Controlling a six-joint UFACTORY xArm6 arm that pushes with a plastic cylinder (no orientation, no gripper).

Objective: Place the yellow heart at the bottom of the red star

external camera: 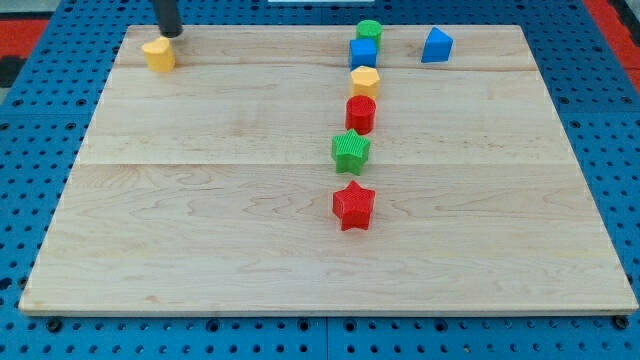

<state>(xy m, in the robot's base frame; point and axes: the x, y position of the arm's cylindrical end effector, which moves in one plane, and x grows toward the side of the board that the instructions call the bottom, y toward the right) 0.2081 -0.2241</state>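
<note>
At the frame's upper left, my tip stands at the board's top edge, just above and right of the yellow heart, whether touching I cannot tell; being a bare rod, it has no fingers. Far off, lower centre, sits the red star, bare wood below it. Eight blocks, two yellow, show in all

- A pale wooden board of long glued planks fills most of the view, its grain running left to right.
- Under and around it lies a blue perforated pegboard surface, dotted with regular holes.
- Red perforated panels show at the top-left corner and the top-right corner.
- The light is even and soft.
</note>
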